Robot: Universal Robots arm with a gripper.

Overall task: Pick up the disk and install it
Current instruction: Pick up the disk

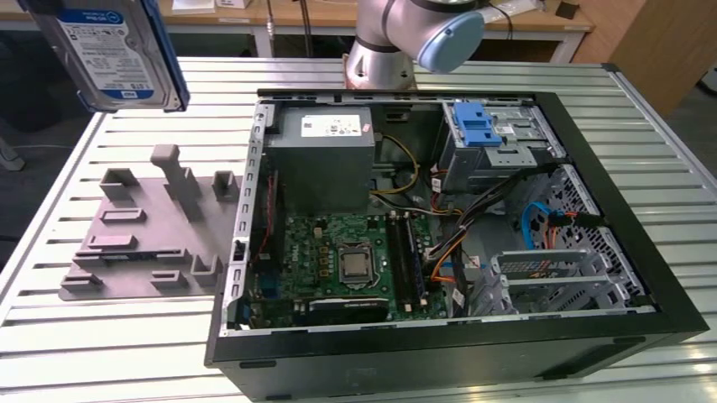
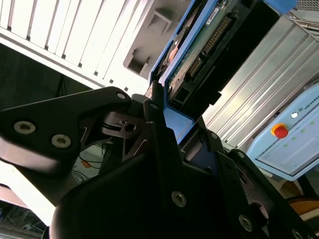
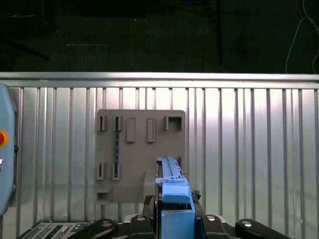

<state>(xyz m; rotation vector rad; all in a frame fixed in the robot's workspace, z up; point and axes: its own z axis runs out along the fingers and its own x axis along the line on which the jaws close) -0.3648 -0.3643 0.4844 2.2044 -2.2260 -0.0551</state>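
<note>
Soft, even overhead light covers the slatted counter [image 1: 112, 336] in the exterior view. It leaves faint shadows beside the gray fixture plate [image 1: 134, 252] and a dimmer interior along the walls of the computer case [image 1: 448, 353]. In the second wrist view the slats glare almost white while the gripper [image 2: 180, 122] is a black mass in deep shade, and in the first wrist view the room beyond the counter's edge is nearly black.

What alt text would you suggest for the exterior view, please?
The disk hangs high at the exterior view's left, above a gray fixture plate on the slatted table; an open computer case lies beside the plate.
</note>
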